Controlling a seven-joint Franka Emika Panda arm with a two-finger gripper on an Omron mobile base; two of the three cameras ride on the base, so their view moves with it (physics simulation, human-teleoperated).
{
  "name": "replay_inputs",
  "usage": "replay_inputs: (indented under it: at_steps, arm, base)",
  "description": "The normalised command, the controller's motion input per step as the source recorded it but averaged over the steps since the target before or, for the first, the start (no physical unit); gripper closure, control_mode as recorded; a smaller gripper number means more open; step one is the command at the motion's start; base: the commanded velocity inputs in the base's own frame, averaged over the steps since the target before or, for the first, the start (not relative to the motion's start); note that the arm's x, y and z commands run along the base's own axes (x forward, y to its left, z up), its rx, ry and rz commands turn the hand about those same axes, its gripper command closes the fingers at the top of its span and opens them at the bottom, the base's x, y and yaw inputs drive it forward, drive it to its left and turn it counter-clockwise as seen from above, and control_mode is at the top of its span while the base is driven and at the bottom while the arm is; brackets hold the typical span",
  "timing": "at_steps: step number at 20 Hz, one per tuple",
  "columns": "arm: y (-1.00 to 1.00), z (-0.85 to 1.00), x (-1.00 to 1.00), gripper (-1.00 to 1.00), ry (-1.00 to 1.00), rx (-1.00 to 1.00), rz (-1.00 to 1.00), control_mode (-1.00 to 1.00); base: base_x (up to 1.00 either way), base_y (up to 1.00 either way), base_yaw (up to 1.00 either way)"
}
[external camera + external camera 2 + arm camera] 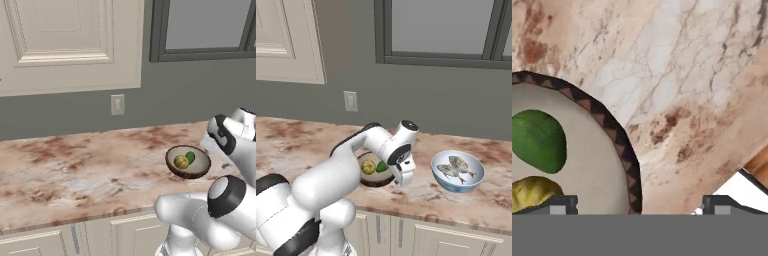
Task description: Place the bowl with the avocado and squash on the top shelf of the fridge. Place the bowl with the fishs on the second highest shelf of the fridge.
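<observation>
1. Nearest the hand camera, the brown bowl takes the left side. Its patterned rim runs up between the two finger tips, so the jaws stand wide open astride the rim and grip nothing.
2. Inside it lie the avocado and, below that, the yellow squash, both loose against the pale lining.
3. Right of the bowl is bare marble table, with the table's front edge close at the lower right.
4. In the right base view the brown bowl sits left of the wrist, and the blue bowl with its fish stands well apart to the right.
5. Risks, as I judge them: a pinch on one rim could tip the bowl and roll the squash or avocado out. A closing finger may also press the squash. With the edge so near, a nudge could push the bowl off.
</observation>
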Motion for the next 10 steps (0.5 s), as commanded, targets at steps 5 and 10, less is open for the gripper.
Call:
replay_inputs:
  at_steps: [5,10]
  arm:
    - [0.02,-0.63,0.02,-1.00,0.05,0.00,0.00,-1.00]
    - [0.16,-0.34,0.09,-1.00,0.00,0.00,-0.03,-1.00]
  base:
    - [0.00,0.00,0.00]
    - [0.00,0.00,0.00]
